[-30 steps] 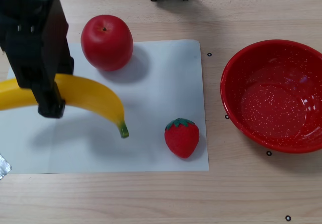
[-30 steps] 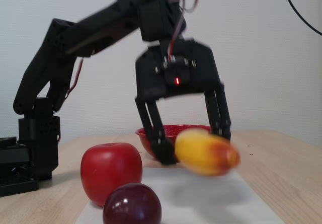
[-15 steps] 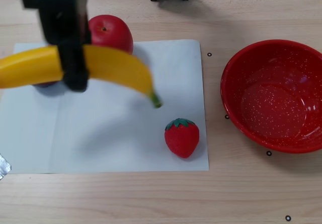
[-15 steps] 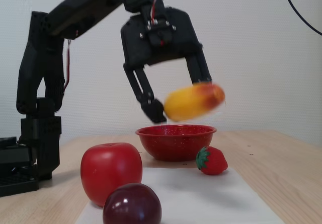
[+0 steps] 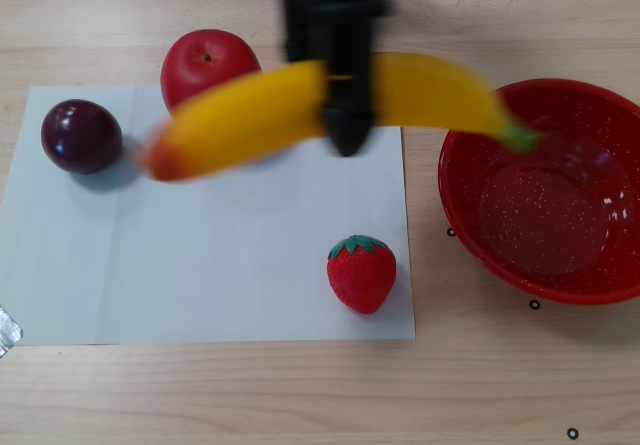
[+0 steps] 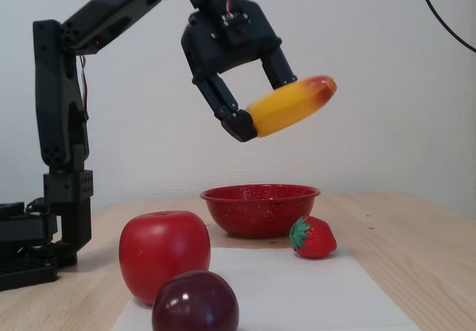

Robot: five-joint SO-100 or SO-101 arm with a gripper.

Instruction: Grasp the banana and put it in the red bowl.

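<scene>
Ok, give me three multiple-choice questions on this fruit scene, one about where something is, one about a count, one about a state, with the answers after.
1. Where is the banana?
A. lying on the white sheet
B. held in the air by the gripper
C. resting in the red bowl

2. How many fruits sit around the white sheet in the other view?
A. one
B. three
C. five

3. What is in the red bowl?
A. nothing
B. the strawberry
C. the apple

Answers:
1 B, the fixed view shows it clamped well above the table.
2 B, apple, plum and strawberry.
3 A, only its bare speckled inside shows.
</scene>
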